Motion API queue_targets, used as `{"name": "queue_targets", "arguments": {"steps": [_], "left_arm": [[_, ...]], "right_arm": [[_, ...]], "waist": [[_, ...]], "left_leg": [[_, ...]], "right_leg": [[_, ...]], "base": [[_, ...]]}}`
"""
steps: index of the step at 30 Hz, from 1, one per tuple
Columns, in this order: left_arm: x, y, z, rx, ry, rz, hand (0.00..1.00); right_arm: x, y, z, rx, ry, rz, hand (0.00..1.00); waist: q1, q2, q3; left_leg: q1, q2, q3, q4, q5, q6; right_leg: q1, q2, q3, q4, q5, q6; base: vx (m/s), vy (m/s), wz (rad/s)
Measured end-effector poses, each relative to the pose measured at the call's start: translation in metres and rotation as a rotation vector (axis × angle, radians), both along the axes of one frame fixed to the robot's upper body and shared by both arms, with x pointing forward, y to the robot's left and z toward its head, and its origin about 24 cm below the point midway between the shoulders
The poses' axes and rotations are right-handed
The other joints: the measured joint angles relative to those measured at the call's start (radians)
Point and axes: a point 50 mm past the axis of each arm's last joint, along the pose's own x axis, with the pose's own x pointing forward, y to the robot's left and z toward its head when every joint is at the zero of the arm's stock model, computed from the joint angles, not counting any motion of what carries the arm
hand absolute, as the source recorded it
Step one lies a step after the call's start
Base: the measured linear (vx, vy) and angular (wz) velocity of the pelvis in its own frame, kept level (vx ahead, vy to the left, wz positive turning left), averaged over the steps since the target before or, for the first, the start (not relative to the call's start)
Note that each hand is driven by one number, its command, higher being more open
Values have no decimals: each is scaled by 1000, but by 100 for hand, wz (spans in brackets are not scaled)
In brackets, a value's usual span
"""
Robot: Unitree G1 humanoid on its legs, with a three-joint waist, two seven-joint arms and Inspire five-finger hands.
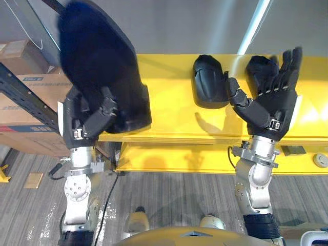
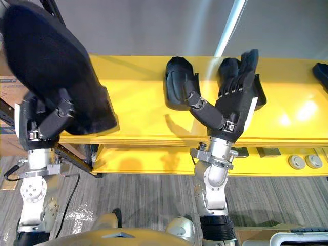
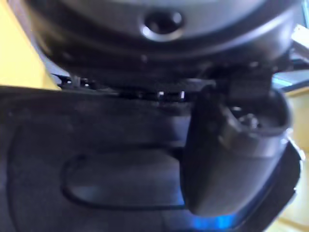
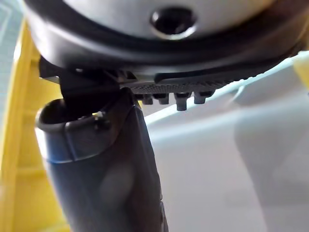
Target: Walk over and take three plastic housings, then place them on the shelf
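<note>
- looks like a warehouse or factory stockroom
- cardboard boxes [image 1: 46, 89] on a dark steel rack [image 1: 23, 91], left of frame
- long yellow shelf [image 1: 174, 97] across the middle, small parts [image 1: 321, 160] on its lower level, lower right

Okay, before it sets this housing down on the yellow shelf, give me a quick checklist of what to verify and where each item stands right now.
1. Left hand grip on the held housing: the thumb is curled across it, ok.
2. Held housing over the shelf: it overlaps the shelf's left end, ok; its height above the shelf, cannot tell.
3. Landing space: there is bare yellow surface between the held housing and the middle housing, ok.
4. Right hand free: its fingers are straight and it holds nothing, ok.
5. Right hand clear of the right housing: the hand overlaps it in the head views, cannot tell.
</note>
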Motion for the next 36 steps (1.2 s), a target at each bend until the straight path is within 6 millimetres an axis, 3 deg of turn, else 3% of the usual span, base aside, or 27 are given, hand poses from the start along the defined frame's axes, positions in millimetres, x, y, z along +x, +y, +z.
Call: {"name": "queue_targets", "arguments": {"steps": [5, 9, 15, 18, 24, 29, 36], "left_arm": [[4, -19, -8, 32, 78, 4, 0], [4, -21, -11, 73, 106, 39, 0], [10, -5, -6, 38, 147, 81, 0], [24, 7, -2, -9, 145, 105, 0], [74, 26, 13, -70, 168, 150, 0], [91, 35, 11, -103, 224, 129, 0], [117, 38, 11, -173, 296, 57, 0]], "right_arm": [[2, -7, -1, -28, 31, -15, 100], [2, -14, 0, -105, 41, 7, 100], [3, -14, 2, -133, 43, 73, 100], [5, -9, -1, -144, 69, 134, 100], [21, 15, 14, -242, 44, 349, 100], [27, 42, 28, -322, -22, 521, 100], [26, 85, 31, -442, -51, 752, 100]], "waist": [[-7, 34, -3], [-16, 51, -6], [-28, 54, -1], [-28, 56, 15], [-37, 86, 69], [-56, 95, 88], [-57, 102, 109]], "left_leg": [[-16, 22, -31, -45, 42, -14], [10, 42, -27, -100, 84, -21], [39, 40, 13, -168, 110, -28], [37, 38, 31, -185, 125, -27], [32, 35, 59, -206, 150, -22], [34, 32, 59, -219, 163, -15], [45, 31, 54, -219, 178, -3]], "right_leg": [[17, 50, 11, -75, 32, 44], [17, 71, 8, -70, 30, 40], [-23, 70, 47, -48, 29, 37], [-53, 68, 69, -34, 27, 35], [-114, 66, 108, 16, 28, 37], [-131, 63, 113, 36, 24, 34], [-124, 60, 110, 53, 19, 27]], "base": [[-5, -48, 16], [-12, -67, 1], [-46, 4, -14], [-59, 9, -15], [-43, 2, -13], [-3, 1, -2], [-35, -3, 1]]}}
